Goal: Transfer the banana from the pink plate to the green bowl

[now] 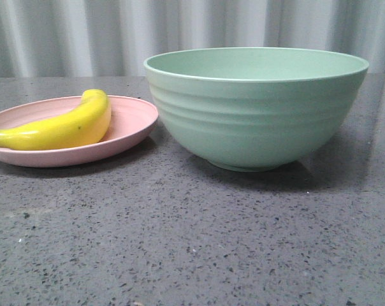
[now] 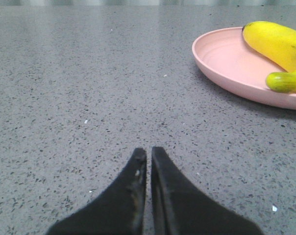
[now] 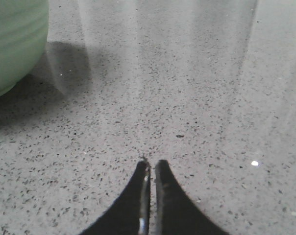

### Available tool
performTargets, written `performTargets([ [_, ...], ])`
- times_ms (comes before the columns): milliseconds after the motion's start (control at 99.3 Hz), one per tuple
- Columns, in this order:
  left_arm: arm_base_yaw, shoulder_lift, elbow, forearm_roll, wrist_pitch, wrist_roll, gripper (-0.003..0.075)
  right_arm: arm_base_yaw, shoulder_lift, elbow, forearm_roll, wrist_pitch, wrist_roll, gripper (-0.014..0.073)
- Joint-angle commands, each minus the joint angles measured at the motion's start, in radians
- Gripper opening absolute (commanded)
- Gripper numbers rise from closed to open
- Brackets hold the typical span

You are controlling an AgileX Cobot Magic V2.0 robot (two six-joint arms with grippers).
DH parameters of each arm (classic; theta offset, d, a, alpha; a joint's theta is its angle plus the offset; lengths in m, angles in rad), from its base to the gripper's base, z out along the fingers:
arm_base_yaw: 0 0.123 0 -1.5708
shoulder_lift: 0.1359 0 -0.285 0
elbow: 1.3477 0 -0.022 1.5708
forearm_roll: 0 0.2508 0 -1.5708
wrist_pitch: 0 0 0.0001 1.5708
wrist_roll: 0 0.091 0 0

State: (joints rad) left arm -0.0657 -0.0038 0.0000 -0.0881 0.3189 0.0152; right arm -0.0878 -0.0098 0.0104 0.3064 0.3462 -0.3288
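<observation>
The banana (image 1: 62, 127) lies on the pink plate (image 1: 132, 124), just left of the green bowl (image 1: 256, 121). The left end effector (image 2: 149, 152) and right end effector (image 3: 152, 164) are closed and empty above the worktop (image 1: 192, 242). The left end effector should be opened, aligned across the banana's midsection, and closed gently so that slipping is avoided.

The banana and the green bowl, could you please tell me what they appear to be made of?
The banana looks like smooth plastic: uniform bright yellow with a slight sheen. The green bowl seems matte moulded plastic or a fibre composite: even pale colour, ridged outside, no glaze.
</observation>
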Motion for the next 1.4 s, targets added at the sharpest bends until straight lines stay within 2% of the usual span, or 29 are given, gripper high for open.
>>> performTargets([
  [0,0.002,-0.023,0.01,-0.003,-0.06,-0.002,-0.002,-0.004,-0.024,0.02,-0.007,-0.022,-0.011,-0.0071],
  [594,0.002,-0.023,0.01,-0.003,-0.074,-0.002,-0.002,-0.004,-0.024,0.02,-0.007,-0.028,-0.011,-0.0071],
  [876,0.002,-0.023,0.01,-0.003,-0.195,-0.002,-0.002,-0.004,-0.024,0.02,-0.007,-0.11,-0.011,-0.0071],
  [1390,0.002,-0.023,0.01,-0.017,-0.246,-0.002,-0.002,-0.004,-0.024,0.02,-0.045,-0.215,-0.011,-0.0071],
])
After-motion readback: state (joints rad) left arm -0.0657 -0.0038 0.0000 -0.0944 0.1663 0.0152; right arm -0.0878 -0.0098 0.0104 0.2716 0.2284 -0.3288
